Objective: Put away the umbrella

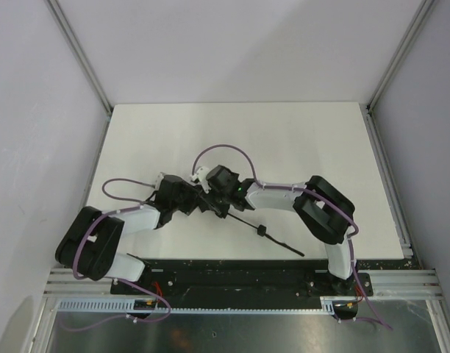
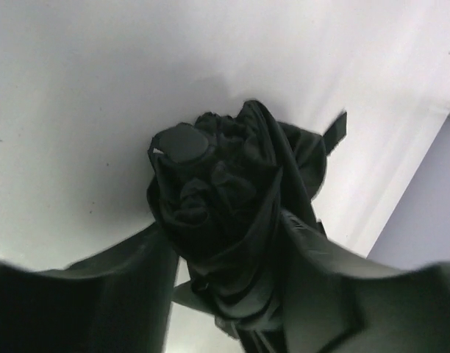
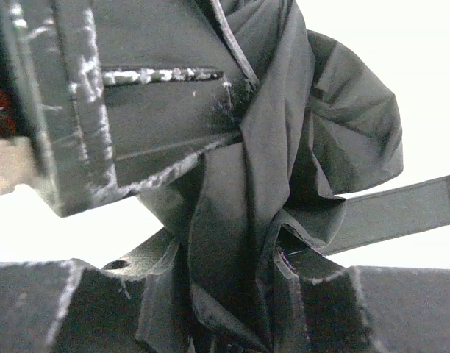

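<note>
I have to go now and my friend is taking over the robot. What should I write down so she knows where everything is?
Left gripper: fingers sit on both sides of the umbrella, around its bunched fabric; I can't tell whether it is squeezing.
Right gripper: shut on the same fabric bundle from the other side.
Where: the umbrella is mid-table, where the two arms meet. Its thin shaft pokes out toward the near right.
Done: the canopy is folded down, not open.
Left: the shaft looks extended and the strap is loose, so probably push it short and wrap it.
</note>
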{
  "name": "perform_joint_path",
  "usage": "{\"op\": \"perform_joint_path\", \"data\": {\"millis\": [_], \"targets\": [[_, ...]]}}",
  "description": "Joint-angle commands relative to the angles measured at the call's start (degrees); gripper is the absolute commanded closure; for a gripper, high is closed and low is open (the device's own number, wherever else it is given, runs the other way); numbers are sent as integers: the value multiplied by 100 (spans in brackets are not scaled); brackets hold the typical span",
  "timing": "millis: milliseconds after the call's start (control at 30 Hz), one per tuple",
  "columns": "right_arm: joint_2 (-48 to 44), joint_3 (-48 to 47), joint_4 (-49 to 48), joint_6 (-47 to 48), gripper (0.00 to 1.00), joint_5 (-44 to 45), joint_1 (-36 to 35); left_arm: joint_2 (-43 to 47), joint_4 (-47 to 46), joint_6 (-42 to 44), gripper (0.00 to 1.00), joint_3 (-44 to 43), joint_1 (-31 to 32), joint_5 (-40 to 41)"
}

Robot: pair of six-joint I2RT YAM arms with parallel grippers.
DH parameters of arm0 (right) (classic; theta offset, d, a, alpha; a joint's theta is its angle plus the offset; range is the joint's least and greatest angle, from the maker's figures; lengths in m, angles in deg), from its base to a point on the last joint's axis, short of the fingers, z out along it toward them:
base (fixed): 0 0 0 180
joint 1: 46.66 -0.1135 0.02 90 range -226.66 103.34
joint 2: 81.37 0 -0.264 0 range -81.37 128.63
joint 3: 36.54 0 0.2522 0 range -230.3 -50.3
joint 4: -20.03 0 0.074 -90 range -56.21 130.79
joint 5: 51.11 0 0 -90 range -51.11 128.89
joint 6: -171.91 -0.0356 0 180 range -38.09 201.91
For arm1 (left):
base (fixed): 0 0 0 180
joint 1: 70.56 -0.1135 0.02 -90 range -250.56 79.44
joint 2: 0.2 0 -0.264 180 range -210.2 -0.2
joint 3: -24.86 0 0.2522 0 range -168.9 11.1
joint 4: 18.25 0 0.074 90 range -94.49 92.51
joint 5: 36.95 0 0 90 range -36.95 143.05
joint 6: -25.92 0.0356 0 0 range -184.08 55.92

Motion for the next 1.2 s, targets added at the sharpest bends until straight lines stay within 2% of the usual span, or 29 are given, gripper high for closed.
{"op": "perform_joint_path", "data": {"millis": [0,133,200,333,500,667,833,933,1000,1100,1167], "targets": [[386,356,259,-266,100,-2302,566,240,1218,779,33,334,71,192],[439,465,-17,-600,100,-3643,922,474,1222,831,10,382,67,204],[510,517,-223,-876,100,-4183,1081,462,1222,801,4,388,67,176],[673,539,-613,-1385,100,-5009,1321,193,1224,695,1,374,92,88],[799,601,-1216,-1965,100,-5571,1451,-352,1219,626,4,205,152,50],[813,623,-1451,-2200,100,-5739,1528,-492,1210,741,22,231,214,160],[679,628,-1552,-2298,99,-5684,1531,-442,886,968,59,442,249,315],[481,627,-1425,-2300,82,-5288,1516,-516,768,1017,79,470,262,277],[283,621,-1215,-2164,69,-4871,1471,-574,750,1035,87,469,267,249],[-78,613,-830,-1817,44,-3949,1276,-604,743,1045,92,481,281,225],[-309,563,-510,-1523,33,-3110,1053,-583,742,1028,93,496,285,209]]}}
